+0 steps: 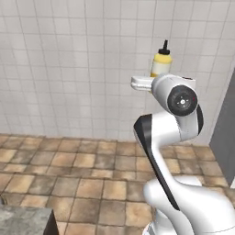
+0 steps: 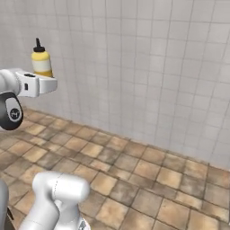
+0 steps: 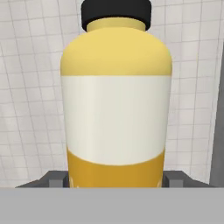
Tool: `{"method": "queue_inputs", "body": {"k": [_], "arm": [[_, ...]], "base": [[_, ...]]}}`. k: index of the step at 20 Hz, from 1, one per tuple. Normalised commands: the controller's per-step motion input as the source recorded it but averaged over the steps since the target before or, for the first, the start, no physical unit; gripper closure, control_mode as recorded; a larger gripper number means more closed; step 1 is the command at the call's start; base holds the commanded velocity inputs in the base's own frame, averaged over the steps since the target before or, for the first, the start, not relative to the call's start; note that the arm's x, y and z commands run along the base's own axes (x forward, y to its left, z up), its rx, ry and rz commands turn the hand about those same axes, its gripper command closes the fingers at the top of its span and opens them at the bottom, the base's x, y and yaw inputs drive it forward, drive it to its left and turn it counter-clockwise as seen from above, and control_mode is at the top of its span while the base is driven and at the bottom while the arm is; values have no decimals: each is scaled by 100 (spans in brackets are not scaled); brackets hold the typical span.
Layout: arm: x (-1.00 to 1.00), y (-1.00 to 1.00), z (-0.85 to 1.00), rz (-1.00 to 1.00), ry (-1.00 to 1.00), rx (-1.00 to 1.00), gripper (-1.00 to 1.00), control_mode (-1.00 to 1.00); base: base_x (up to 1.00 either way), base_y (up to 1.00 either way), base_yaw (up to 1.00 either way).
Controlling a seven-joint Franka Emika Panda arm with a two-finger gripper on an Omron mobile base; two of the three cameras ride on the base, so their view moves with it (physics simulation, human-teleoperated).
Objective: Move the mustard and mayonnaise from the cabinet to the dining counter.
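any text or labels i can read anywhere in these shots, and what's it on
None can be read.
The mustard, held upright in the gripper, has a plain white label band with no print on it.
The tiled wall and the tiled floor carry no writing or signs.
The round cap on the arm's joint has small marks, too small to read as text.

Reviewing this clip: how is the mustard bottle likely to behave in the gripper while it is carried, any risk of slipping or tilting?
The mustard stands upright in the gripper, held low on its body, so it may lean if jolted. Its smooth, rounded sides look slippery; twisting seems possible. Small and slim, it is probably light.
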Motion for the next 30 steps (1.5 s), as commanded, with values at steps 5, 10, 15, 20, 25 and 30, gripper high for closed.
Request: {"method": "queue_inputs", "body": {"k": [5, 10, 15, 20, 25, 30], "arm": [[0, 0, 0, 0, 0, 0, 100, 100], [0, 0, 0, 0, 0, 0, 100, 100], [0, 0, 0, 0, 0, 0, 100, 100], [0, 0, 0, 0, 0, 0, 100, 100], [0, 0, 0, 0, 0, 0, 100, 100], [0, 0, 0, 0, 0, 0, 100, 100]], "base": [[63, -16, 37], [72, -17, 22], [68, -17, 26], [58, -14, 39], [57, -14, 44], [64, -14, 39]]}}
